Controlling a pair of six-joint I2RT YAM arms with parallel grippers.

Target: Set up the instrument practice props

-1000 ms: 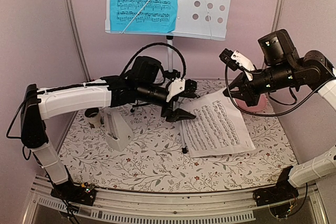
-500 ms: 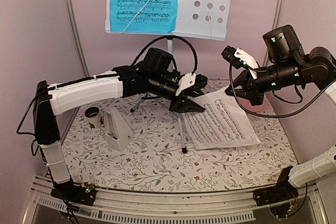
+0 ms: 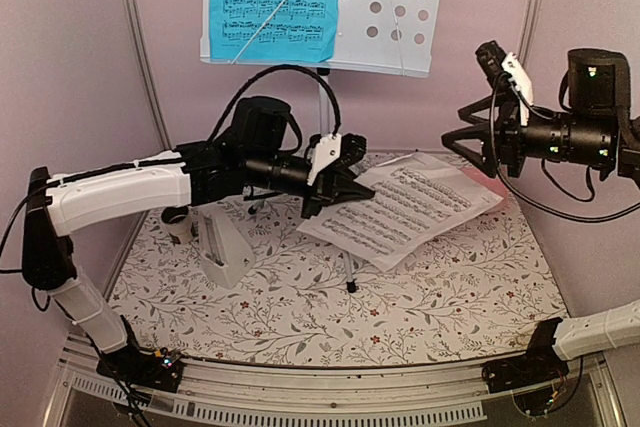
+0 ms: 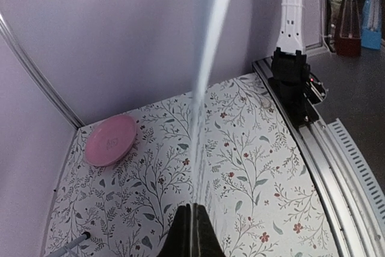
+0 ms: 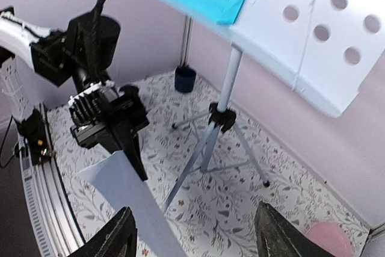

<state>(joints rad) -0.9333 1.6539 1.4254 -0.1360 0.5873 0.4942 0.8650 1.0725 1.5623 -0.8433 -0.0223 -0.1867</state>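
Observation:
My left gripper [image 3: 335,190] is shut on the left edge of the white music sheet [image 3: 405,205] and holds it lifted off the table, sloping. In the left wrist view the sheet [image 4: 207,88] shows edge-on, pinched between the shut jaws [image 4: 192,212]. My right gripper [image 3: 470,122] hangs open to the right of the sheet, apart from it; its fingers [image 5: 117,239] frame the sheet's corner [image 5: 132,203] without touching. The bright blue sheet [image 3: 270,2] rests on the perforated music stand [image 3: 395,12]. The white metronome [image 3: 222,244] stands at the left.
The stand's silver tripod [image 5: 219,118] spreads its legs under the held sheet. A dark blue cup [image 3: 178,223] sits behind the metronome. A pink plate [image 4: 111,139] lies near the back right corner. Pale walls close in the floral mat.
The right gripper let go of the white sheet, opened and pulled back up to the right. The left gripper closed on the sheet's left edge and lifted it.

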